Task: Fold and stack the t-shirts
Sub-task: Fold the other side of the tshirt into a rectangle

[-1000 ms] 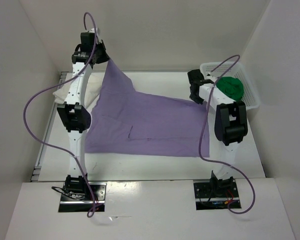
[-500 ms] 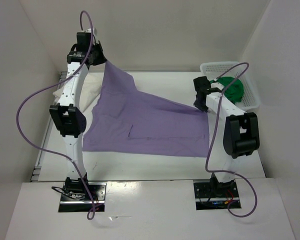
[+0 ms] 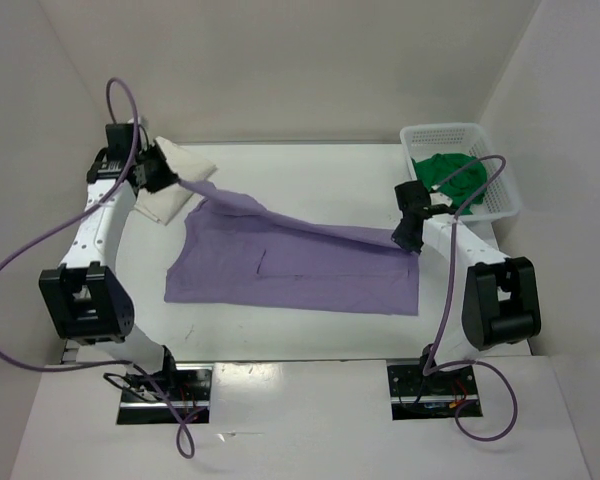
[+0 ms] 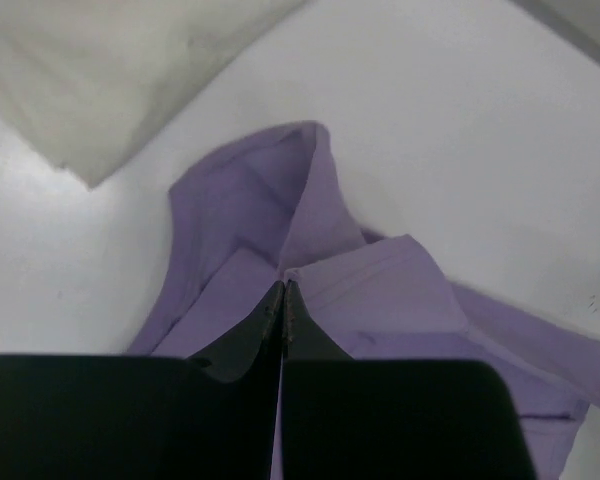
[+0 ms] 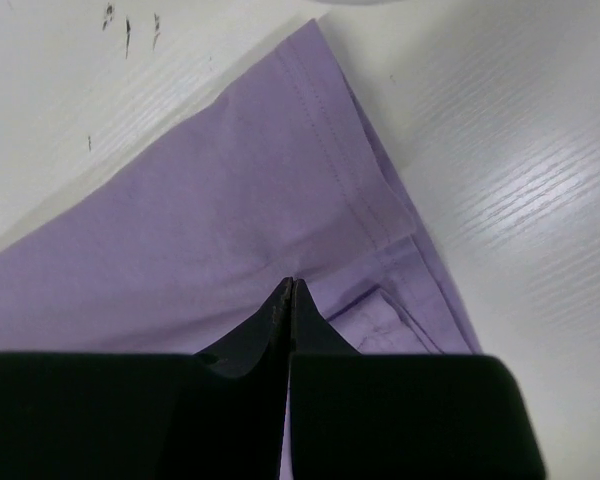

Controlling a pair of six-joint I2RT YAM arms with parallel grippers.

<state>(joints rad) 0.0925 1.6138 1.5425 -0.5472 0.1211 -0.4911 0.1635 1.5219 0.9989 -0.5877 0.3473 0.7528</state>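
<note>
Both claws are clenched on cloth, and there's the big move: the left arm, which a second ago stood tall with the fabric hoisted high at the back, has swung out to its own side. The left claw (image 3: 165,172) now sits high, just beside the folded white t-shirt (image 3: 185,160) at the far left of the table (image 3: 310,165), fingertips pinched tight on a bunched corner of the lavender t-shirt (image 3: 290,275). Its wrist view confirms it: jaws pressed together, purple folds gathered right at the tips.

Over on the other side, the right claw (image 3: 406,237) has come away from the basket (image 3: 435,130) and slid toward the near side, nipping the lavender t-shirt at its right-hand hem; the stitched edge runs right up to the closed tips in that wrist view.

So the tent is still up. The lavender t-shirt lies only partly flat across the middle of the table, its back edge drawn as a taut line between the two grips. That line still hangs clear of the cloth beneath.

My read: this is the garment being folded, with the fold itself well under way. The green t-shirt (image 3: 448,175) sits crumpled in the basket, not yet dealt with.
</note>
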